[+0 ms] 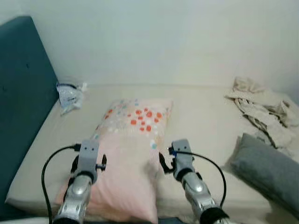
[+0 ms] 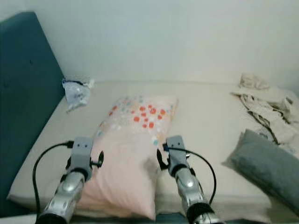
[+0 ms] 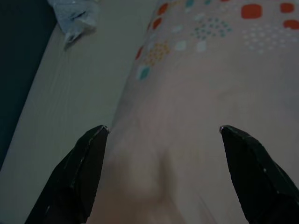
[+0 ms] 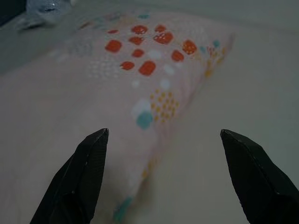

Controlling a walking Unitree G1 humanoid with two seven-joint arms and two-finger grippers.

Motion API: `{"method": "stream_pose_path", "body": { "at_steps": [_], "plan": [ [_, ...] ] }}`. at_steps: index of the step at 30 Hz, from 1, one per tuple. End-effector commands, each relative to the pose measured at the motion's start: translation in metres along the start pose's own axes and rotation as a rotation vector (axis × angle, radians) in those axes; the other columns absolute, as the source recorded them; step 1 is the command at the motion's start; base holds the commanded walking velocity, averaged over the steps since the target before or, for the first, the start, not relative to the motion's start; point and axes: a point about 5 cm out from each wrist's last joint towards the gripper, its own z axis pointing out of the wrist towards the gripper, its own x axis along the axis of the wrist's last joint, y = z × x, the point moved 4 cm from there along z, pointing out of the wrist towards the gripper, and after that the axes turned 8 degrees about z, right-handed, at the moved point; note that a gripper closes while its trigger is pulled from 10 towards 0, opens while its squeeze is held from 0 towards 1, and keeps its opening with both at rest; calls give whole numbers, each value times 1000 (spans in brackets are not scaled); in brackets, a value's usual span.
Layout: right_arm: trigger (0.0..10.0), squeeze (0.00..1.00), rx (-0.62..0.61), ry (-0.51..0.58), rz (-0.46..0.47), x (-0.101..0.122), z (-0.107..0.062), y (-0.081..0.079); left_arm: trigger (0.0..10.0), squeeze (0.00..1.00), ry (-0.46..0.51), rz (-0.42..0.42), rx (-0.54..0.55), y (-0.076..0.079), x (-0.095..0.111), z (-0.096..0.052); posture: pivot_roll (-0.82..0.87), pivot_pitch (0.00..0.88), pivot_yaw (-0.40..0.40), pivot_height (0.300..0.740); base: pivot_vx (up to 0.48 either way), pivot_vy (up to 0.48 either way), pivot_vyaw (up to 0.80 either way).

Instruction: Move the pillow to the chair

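While the pale pink dotted pillow (image 1: 128, 154) lies lengthwise near-to-far on the beige bed (image 1: 205, 121), left gripper (image 3: 161, 140) and right gripper (image 4: 161, 140), both wide open and empty, flank its near end.

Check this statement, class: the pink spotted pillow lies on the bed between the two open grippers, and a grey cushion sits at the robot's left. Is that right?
One detail is wrong. The grey cushion sits at the robot's right, as the left eye view shows. The rest holds: the pink spotted pillow lies on the bed between the open left gripper and right gripper.
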Motion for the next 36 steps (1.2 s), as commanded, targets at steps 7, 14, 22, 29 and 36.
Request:
{"method": "stream_pose_path", "body": {
  "at_steps": [7,14,22,29,36],
  "plan": [
    [10000,0,-90,-15,0,4,3,20,10000,0,-6,-10,-8,8,5,6,21,88,-29,740,0,0,0],
    [10000,0,-70,-58,-14,1,6,19,10000,0,32,-4,-11,16,10,-1,35,99,-42,740,0,0,0],
    [10000,0,-93,-70,37,-3,3,25,10000,0,-10,-46,8,13,0,-4,21,96,-27,706,0,0,0],
    [10000,0,-90,-56,33,1,3,29,10000,0,-10,-121,23,6,4,-2,20,94,-27,671,0,0,0],
    [10000,0,-83,-67,14,0,3,31,10000,0,-15,-153,-49,0,-2,-8,27,98,-23,636,0,0,0]
  ]
}}
